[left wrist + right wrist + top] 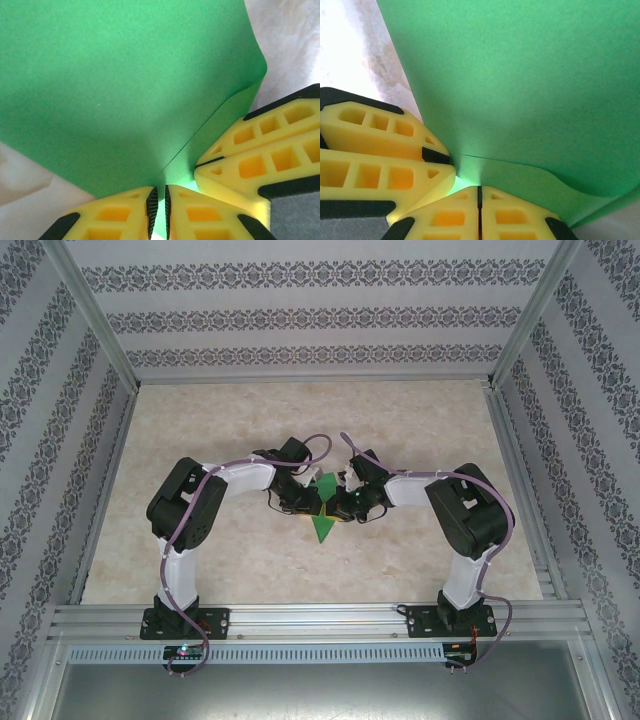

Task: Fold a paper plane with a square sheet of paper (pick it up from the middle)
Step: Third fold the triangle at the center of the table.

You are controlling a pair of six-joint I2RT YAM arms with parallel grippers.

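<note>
left wrist: left pincer (159,212) pinched shut on green paper (115,90), which fans out just ahead of its tips.
right wrist: right pincer (479,207) clamped on it too, just beside.
progress: looks partly folded; no dart yet.

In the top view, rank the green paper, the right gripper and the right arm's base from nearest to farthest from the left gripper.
1. green paper: pinched in the left gripper, mid-view.
2. right gripper: just to the right, pinching the same paper.
3. right arm's base: bottom right of the view, clearly farthest.
</note>
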